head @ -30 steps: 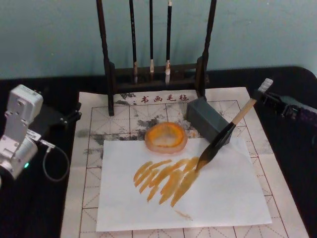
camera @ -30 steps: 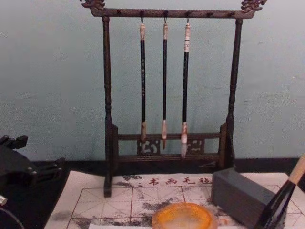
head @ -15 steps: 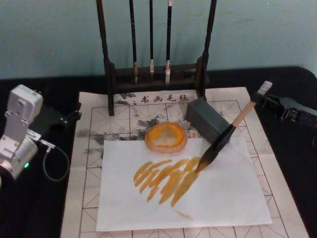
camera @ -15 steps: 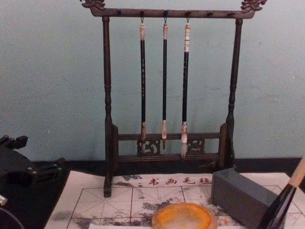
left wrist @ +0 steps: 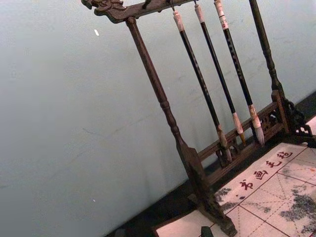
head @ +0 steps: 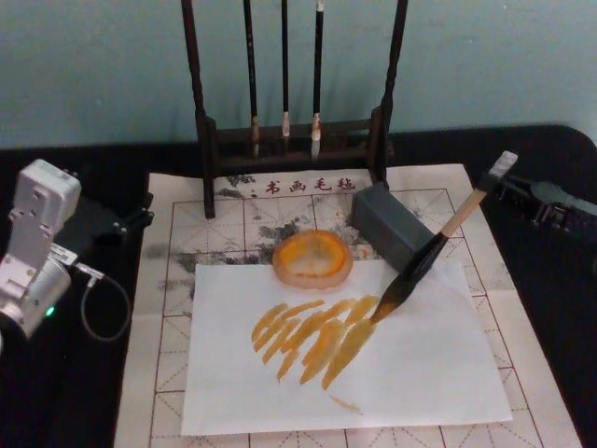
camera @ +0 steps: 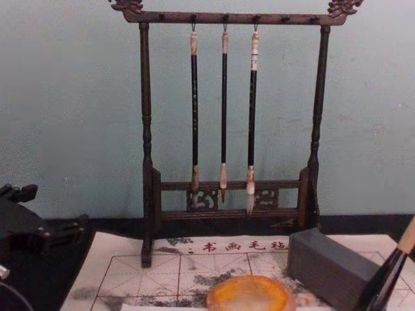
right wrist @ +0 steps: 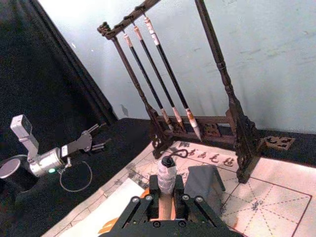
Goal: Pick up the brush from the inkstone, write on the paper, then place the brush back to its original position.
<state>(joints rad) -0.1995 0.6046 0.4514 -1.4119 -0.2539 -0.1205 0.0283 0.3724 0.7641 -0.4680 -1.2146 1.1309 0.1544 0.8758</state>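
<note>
My right gripper [head: 505,184] is shut on the brush [head: 438,245] near its white cord-wrapped end, over the table's right side. The pale handle slants down to the left, and the dark bushy tip rests on the white paper [head: 420,373] at the right end of several orange strokes [head: 312,338]. The grey block-shaped inkstone [head: 392,224] stands just behind the brush. In the right wrist view the black fingers [right wrist: 139,207] clamp the handle below the cord wrap [right wrist: 167,176]. The chest view has the brush [camera: 388,273] at the lower right. My left gripper [head: 133,220] is parked open at the left.
A round orange dish [head: 312,259] sits at the paper's far edge. A dark wooden rack [head: 294,140] with three thin hanging brushes stands at the back of the gridded mat [head: 163,373]. A loose cable [head: 103,303] loops beside the left arm.
The right gripper and the brush have shifted slightly to the right, and the tip has slid a little along the strokes' right end. The left arm has not moved.
</note>
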